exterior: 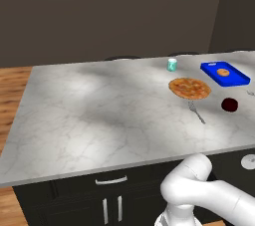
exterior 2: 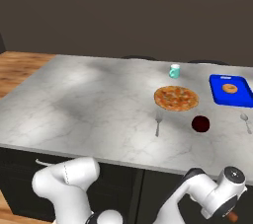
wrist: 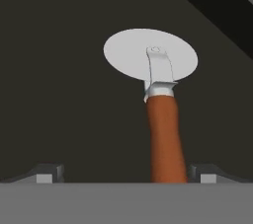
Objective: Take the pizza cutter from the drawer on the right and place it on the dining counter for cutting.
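Hand view: the pizza cutter (wrist: 159,99) lay on the dark floor of the drawer (wrist: 59,94), its round steel blade farthest from the camera and its reddish-brown handle running back toward the gripper (wrist: 126,172). The fingers (wrist: 45,172) stood wide apart, gripping nothing; the handle's near end lay between them, close beside the right-hand fingertip and well apart from the left-hand one. Whether it touched that fingertip could not be told. Base views: the dining counter (exterior: 99,120) carried a pizza (exterior: 189,88), a fork (exterior: 196,112), a teal mug (exterior: 172,64), a dark red fruit (exterior: 229,104) and a blue tray (exterior: 238,78).
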Motion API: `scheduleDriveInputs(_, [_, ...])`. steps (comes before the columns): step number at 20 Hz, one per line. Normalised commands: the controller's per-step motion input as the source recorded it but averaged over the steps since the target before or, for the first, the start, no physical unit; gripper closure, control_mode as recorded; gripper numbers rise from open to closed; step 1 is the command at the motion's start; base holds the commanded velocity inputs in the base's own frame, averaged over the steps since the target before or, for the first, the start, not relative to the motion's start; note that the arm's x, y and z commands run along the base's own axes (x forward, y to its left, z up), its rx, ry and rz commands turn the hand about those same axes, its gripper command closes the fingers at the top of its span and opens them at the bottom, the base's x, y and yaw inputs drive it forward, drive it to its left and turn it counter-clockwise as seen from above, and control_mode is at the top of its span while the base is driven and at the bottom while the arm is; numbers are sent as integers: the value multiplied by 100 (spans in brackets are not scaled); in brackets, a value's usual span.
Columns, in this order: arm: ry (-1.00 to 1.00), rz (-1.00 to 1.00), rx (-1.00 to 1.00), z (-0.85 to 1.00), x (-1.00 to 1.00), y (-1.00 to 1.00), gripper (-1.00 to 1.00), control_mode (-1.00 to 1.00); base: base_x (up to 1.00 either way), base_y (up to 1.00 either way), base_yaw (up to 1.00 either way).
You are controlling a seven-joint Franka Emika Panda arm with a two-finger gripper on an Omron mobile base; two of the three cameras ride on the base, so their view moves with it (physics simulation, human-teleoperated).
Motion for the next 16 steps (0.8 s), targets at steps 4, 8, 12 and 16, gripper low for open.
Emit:
scheduleDriveInputs(4, [1,0,0,0,0,-16,-100,-100,0,0,0])
scheduleDriveInputs(8, [6,0,0,0,0,-27,-100,-100,0,0,0])
scheduleDriveInputs(12, [11,0,0,0,0,-26,-100,-100,0,0,0])
scheduleDriveInputs(16, [10,0,0,0,0,-21,-100,-100,0,0,0])
